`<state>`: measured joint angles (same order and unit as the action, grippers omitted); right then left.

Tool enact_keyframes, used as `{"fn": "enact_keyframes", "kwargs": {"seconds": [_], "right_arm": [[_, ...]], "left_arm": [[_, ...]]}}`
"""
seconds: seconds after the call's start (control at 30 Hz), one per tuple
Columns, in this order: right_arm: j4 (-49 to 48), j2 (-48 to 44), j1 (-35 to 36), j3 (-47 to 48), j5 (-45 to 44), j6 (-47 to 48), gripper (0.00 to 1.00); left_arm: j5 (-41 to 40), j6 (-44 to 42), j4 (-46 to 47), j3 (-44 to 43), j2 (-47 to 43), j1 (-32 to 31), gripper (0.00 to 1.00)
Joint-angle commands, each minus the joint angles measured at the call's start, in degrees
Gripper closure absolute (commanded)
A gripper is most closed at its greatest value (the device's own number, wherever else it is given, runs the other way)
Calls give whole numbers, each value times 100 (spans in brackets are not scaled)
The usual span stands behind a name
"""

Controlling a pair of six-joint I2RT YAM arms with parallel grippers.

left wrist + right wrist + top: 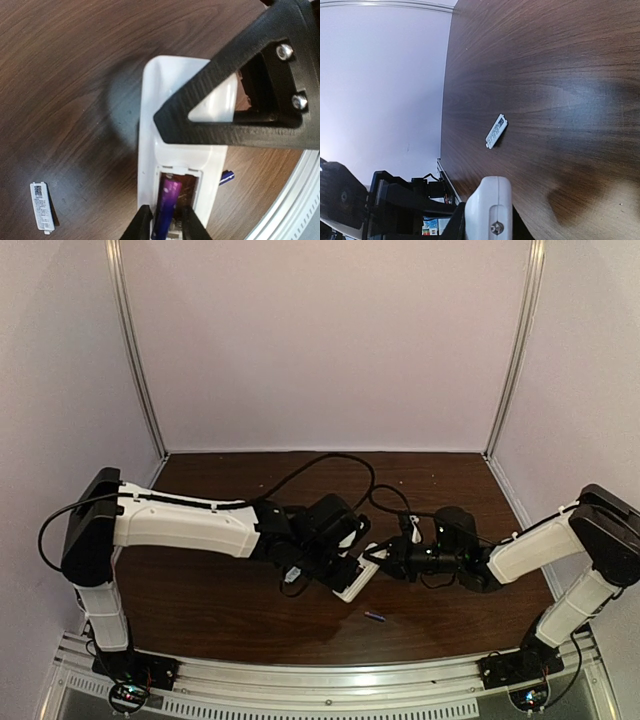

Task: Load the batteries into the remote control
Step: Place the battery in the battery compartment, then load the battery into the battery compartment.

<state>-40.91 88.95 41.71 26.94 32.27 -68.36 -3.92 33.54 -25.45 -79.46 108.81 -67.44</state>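
The white remote control (150, 150) is held tilted above the table, its reddish-dark compartment open towards the left wrist camera. My right gripper (388, 562) is shut on the remote's far end (490, 200); one of its black fingers (240, 100) crosses the remote. My left gripper (167, 227) is opening around a bluish-purple battery (168, 202), whose upper part lies in the left slot of the compartment. The second battery (374, 617) lies on the table in front of the remote and also shows in the left wrist view (226, 177).
The small white cover piece (42, 206) lies flat on the dark wooden table (220, 610), apart from the remote; it also shows in the right wrist view (496, 131). A metal rail (330, 675) runs along the near edge. Pale walls enclose the table.
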Motion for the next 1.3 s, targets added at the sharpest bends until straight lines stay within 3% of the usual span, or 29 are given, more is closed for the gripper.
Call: {"fn": "enact_keyframes", "kwargs": {"seconds": [0.0,0.23,0.47,0.63,0.73,0.97,1.27], "right_arm": [[-389,-74,77,12,306,-157,100],[-136,-129,58,11,329,-115,100],[102,-140,-24,76,530,-47,100],[558,-251,-51,211,747,153,100],[878,-337,-49,393,1007,335,100],[1669,-482,-49,797,1570,686,100],[2567,-428,111,1249,2057,1172,100]], "left_arm": [[-84,14,-88,-93,103,89,74],[-48,-152,55,132,-236,88,60],[213,-649,759,618,-1192,91,26],[315,-1203,1153,1050,-1928,91,19],[705,-1986,1564,1660,-2549,95,20],[1489,-3943,2240,2859,-3545,-92,33],[1484,-5437,2199,3232,-3527,-631,46]]}}
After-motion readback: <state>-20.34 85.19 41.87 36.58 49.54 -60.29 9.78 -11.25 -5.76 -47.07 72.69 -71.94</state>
